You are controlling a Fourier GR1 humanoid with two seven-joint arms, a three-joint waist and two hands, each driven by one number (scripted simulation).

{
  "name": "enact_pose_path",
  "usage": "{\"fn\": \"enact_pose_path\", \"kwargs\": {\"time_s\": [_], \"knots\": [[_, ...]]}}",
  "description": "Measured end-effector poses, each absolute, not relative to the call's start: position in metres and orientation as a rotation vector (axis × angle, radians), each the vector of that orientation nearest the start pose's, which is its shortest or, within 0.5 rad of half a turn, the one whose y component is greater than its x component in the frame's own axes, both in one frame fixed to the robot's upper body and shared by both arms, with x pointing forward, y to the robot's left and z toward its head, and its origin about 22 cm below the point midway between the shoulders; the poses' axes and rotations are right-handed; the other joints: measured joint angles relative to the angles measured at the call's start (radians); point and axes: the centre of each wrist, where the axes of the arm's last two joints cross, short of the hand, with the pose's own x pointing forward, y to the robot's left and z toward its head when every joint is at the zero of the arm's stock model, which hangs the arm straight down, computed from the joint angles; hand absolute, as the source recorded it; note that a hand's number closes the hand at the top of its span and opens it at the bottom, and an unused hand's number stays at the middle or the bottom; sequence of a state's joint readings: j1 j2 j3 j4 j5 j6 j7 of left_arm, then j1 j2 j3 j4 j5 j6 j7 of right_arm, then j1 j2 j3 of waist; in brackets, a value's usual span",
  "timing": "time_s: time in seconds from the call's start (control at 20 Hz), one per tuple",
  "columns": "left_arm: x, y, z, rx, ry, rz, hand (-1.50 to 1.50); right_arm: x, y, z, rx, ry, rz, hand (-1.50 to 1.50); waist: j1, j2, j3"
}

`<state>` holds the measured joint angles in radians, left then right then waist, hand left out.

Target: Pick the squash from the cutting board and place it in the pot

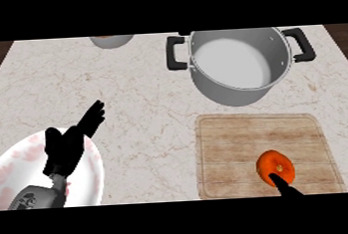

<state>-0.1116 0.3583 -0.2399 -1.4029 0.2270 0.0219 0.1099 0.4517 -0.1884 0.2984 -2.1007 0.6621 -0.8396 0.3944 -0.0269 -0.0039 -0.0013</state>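
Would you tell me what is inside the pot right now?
The pot shows only its bare pale floor and far and right inner wall; the squash lies on the board. Its near rim hides some floor.

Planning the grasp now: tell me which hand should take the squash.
Right. The right hand already has a finger at the squash on the cutting board; the left hand rests open over the plate.

matte black left robot hand (67, 147), slim tapering fingers (93, 116) and a thicker thumb, all one flat colour, no markings. behind its wrist, a rounded grey forearm (32, 198) with a darker panel. right robot hand (285, 185) showing only as black finger slivers.
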Motion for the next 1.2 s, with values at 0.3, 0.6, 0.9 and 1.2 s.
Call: {"fn": "enact_pose_path", "kwargs": {"time_s": [0.3, 0.6, 0.9, 1.2], "knots": [[0.266, 0.252, -0.004, -0.024, -1.335, -0.304, 0.0, 0.13, -0.206, 0.088, -0.893, -1.347, -0.277, -1.5, 0.023, 0.003, 0.004], [0.267, 0.248, -0.003, -0.038, -1.342, -0.314, 0.0, 0.145, -0.198, 0.088, -0.761, -1.14, -0.159, -1.5, 0.035, 0.004, 0.006], [0.263, 0.249, 0.0, -0.041, -1.323, -0.307, 0.0, 0.154, -0.203, 0.074, -0.73, -1.025, -0.076, -1.5, 0.03, 0.001, 0.007], [0.262, 0.25, -0.007, -0.047, -1.335, -0.297, 0.0, 0.142, -0.211, 0.059, -0.781, -1.025, -0.068, -1.5, 0.022, -0.003, 0.01]]}}
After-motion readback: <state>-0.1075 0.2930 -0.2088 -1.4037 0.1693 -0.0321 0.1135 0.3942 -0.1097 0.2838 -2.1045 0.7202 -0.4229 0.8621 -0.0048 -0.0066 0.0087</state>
